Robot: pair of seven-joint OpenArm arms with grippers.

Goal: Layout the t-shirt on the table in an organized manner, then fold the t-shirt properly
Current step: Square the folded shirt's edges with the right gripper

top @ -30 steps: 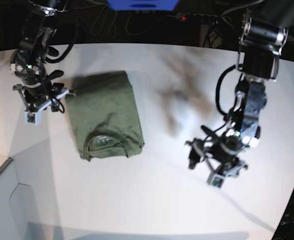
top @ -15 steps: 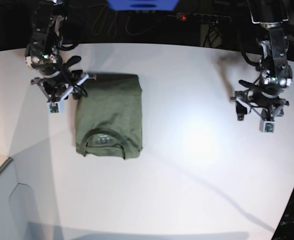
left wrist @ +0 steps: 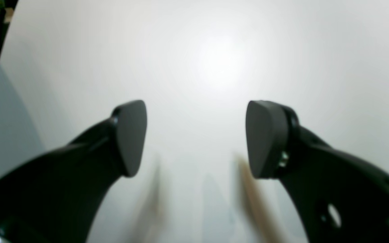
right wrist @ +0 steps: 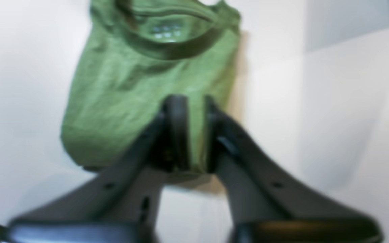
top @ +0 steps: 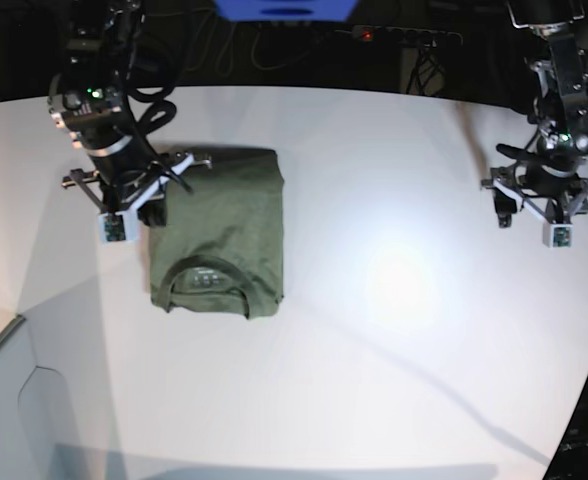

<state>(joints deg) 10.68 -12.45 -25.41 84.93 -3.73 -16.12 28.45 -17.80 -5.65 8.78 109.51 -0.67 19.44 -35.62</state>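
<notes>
T-shirt (top: 219,232) folded, touching closed right gripper (top: 152,192).

A: What do the two arms look like?

B: Both are black, jointed, with looping black cables and small green lights near the wrists. A white camera block hangs by each tool.

A: And the tools?

B: The left tool (left wrist: 196,138) has matte black curved fingers with rounded grey pads (left wrist: 131,136); the right tool (right wrist: 190,131) looks alike.

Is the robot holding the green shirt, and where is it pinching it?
The right gripper pinches the t-shirt at its folded edge, opposite the collar. The left gripper holds nothing.
</notes>
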